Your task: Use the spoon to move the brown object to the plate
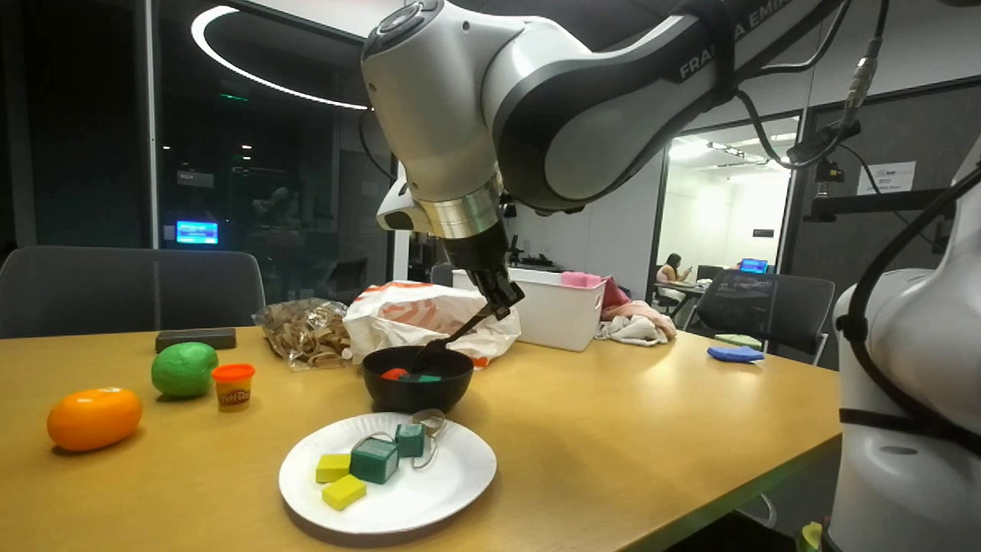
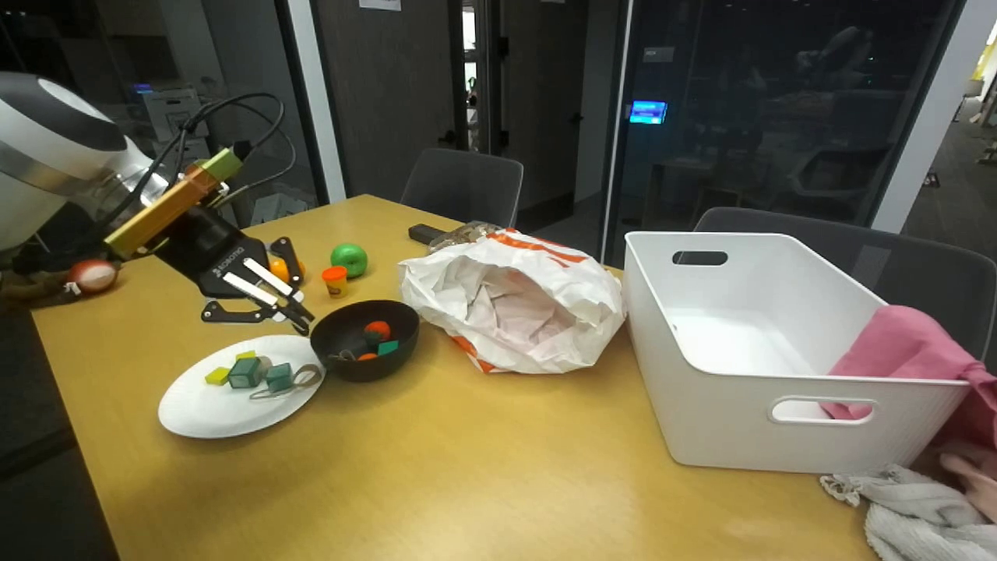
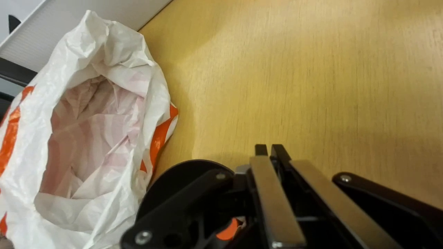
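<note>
In an exterior view my gripper is shut on the handle of the dark spoon, which slants down into the black bowl. Red-orange pieces and a green block lie in that bowl, with a thin tan loop near its side. Beside the bowl rests the white plate, holding green blocks, yellow blocks and a brown band on the bowl side. Which brown piece the task names I cannot tell. The wrist view shows the fingertips close together above the table; the spoon is hard to make out there.
A white and orange plastic bag stands right behind the bowl, with a white bin next to it. A green fruit, an orange fruit and a small Play-Doh tub sit to one side on the table.
</note>
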